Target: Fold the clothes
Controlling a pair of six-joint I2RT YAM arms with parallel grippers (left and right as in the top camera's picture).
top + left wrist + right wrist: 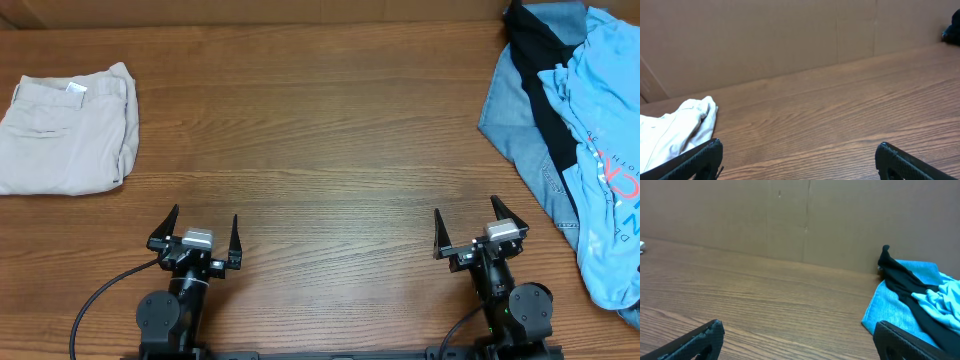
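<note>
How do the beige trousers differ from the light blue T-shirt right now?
The beige trousers lie folded flat; the light blue T-shirt is crumpled. The trousers sit alone at the left; the T-shirt lies at the right over a denim-blue garment and a black garment. Both rest on the wooden table, apart from the left gripper and right gripper.

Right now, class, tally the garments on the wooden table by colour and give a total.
Beige folded cotton trousers: 1
Light sky-blue lettered T-shirt: 1
Denim-blue crumpled garment: 1
Black crumpled garment: 1
Total: 4
</note>
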